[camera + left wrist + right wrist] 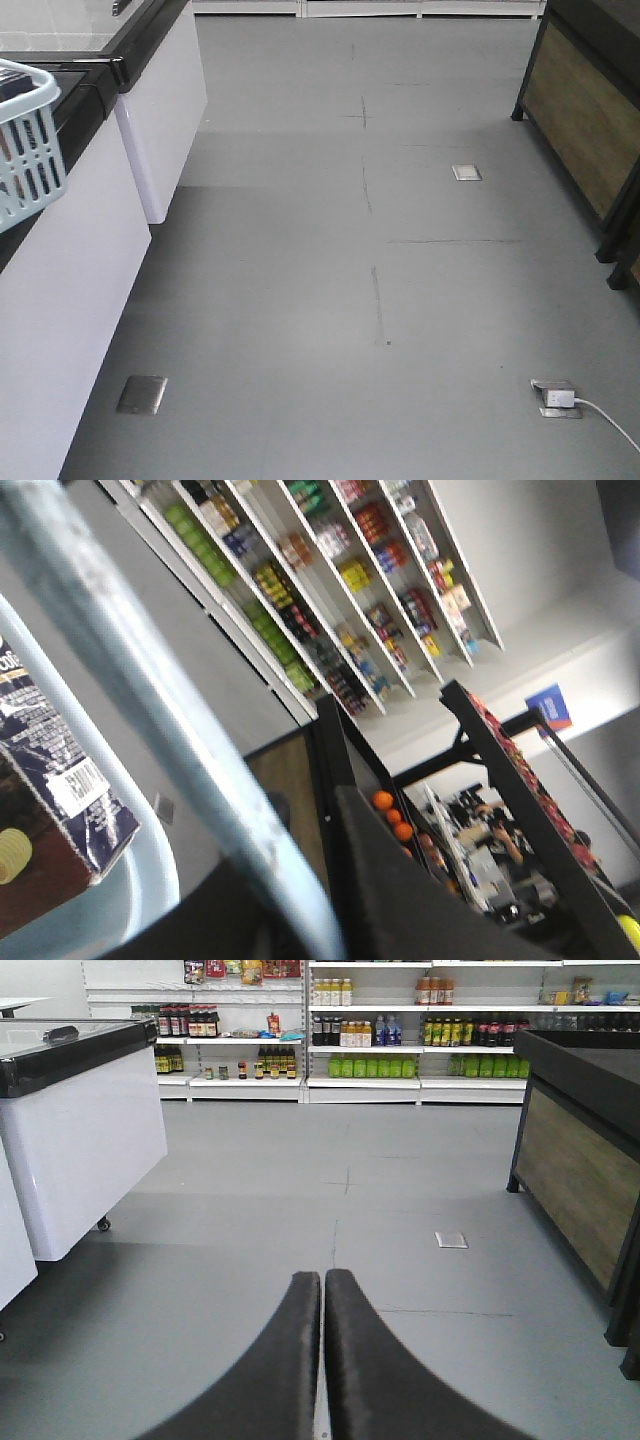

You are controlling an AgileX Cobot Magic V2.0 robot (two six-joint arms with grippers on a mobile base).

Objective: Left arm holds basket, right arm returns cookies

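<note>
My right hand (322,1285) is pressed together. Its two smooth, matte-black curved fingers (280,1360) meet along a thin seam with nothing between them. It points low over the flat grey floor (250,1210) toward shelves (400,1020) of bottles and jars. A glossy white cabinet (90,1150) with a black rim stands to its left, and a dark stand (570,1180) with a wood-grain panel stands to its right.

My left hand (315,925) looks clamped on the basket (150,710). A pale blue plastic bar, blurred by closeness, runs diagonally down between two dark wedge shapes at the bottom of the wrist view. The cookies (50,800) sit inside the basket at lower left — a dark navy carton, sharp-cornered, with white print and a white barcode label, just above the rounded blue rim.

In the front view only the basket's corner shows at far left, its slotted wall over a cabinet's black top — I cannot tell whether they touch. A square metal plate (141,394) sits flush in the floor.
</note>
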